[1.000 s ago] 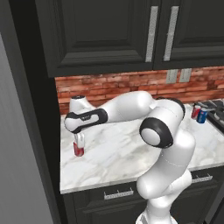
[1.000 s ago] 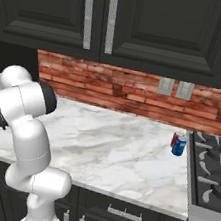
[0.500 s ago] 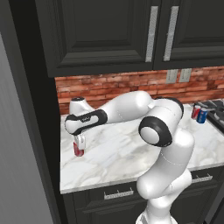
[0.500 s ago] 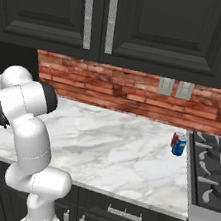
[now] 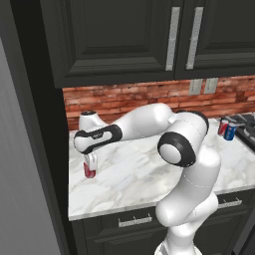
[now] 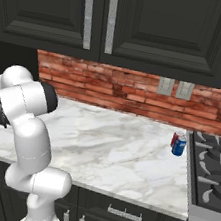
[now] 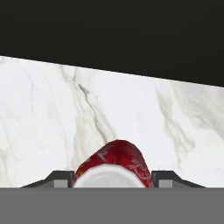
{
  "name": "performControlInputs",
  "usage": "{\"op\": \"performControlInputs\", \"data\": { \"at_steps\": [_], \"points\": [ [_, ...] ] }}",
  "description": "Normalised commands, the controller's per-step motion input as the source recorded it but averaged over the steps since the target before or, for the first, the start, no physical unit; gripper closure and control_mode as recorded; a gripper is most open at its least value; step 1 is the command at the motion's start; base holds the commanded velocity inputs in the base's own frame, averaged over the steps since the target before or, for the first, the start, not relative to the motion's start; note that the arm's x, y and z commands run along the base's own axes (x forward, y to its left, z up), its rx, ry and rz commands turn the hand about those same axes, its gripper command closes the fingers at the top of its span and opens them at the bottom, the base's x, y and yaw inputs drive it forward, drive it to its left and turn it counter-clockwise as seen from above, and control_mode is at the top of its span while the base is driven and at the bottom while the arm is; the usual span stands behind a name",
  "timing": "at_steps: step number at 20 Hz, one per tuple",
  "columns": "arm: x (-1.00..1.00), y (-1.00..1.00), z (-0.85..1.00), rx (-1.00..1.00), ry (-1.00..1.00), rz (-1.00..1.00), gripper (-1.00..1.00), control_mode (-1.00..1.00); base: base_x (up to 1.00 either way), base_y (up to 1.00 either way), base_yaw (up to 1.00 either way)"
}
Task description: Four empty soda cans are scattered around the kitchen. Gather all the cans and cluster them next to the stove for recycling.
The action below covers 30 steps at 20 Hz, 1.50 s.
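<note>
Up close, the hand view shows the pincer (image 7: 112, 186) clamped on a red can (image 7: 114, 165), one finger on each side, above the white marble worktop (image 7: 52, 109). From the left base view that can (image 5: 89, 171) stands on the worktop's far left end, while a red and a blue can (image 5: 230, 131) stand beside the stove (image 5: 246, 127).

arm (image 5: 149, 119): glossy white, rounded | joints: black bands (wrist too) | base: white
</note>
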Motion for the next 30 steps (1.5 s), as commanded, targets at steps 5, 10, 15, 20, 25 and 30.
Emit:
{"op": "performControlInputs", "data": {
  "at_steps": [5, 10, 15, 20, 25, 30],
  "points": [
    [0.00, 0.00, 0.00, 0.00, 0.00, 0.00, 1.00, -1.00, 0.00, 0.00, 0.00],
    [0.00, 0.00, 0.10, 0.00, -0.01, 0.00, 1.00, -1.00, 0.00, 0.00, 0.00],
    [0.00, -0.04, 0.30, 0.00, -0.04, -0.10, 1.00, -1.00, 0.00, 0.00, 0.00],
    [0.00, -0.08, 0.16, 0.00, -0.02, -0.22, 1.00, -1.00, 0.00, 0.00, 0.00],
    [0.00, -0.23, 0.01, 0.00, -0.02, -0.25, 1.00, -1.00, 0.00, 0.00, 0.00],
    [0.00, -0.33, 0.00, 0.00, -0.01, -0.22, 1.00, -1.00, 0.00, 0.00, 0.00]
  ]
}}
